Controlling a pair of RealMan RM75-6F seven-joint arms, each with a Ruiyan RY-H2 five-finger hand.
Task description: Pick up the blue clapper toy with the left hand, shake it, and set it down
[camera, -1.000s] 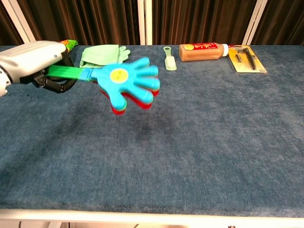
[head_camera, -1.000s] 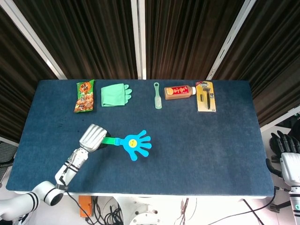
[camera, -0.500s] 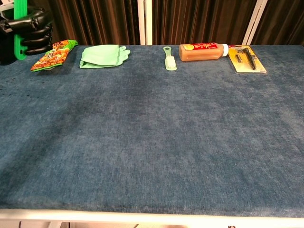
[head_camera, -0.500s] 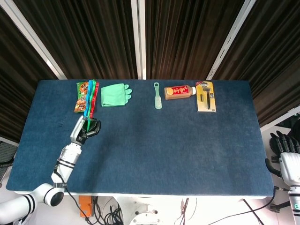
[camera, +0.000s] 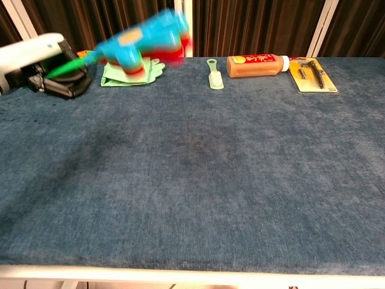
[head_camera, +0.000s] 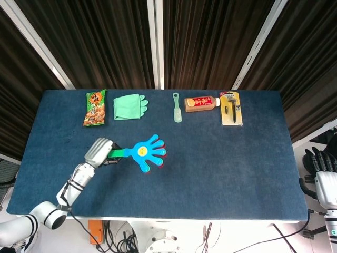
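The left hand (head_camera: 100, 151) holds the blue clapper toy (head_camera: 146, 153) by its green handle, with the fingers wrapped around that handle. In the head view the toy's blue palm sits left of the middle of the frame, pointing to the right, over the blue table (head_camera: 226, 168). In the chest view the toy (camera: 144, 41) is up in the air at the upper left, and it looks smeared, so it is moving fast.

Half a second ago the toy stood straight up at the far left, over by the snack bag (head_camera: 95, 107). Now it has swung back down and out to the right. A second ago it was down low too. So the toy is going up and down, and that looks like the shaking part of the job. It is not set down yet.

The right hand (head_camera: 321, 168) waits at the right edge of the head view, off the table. Its fingers are spread open.
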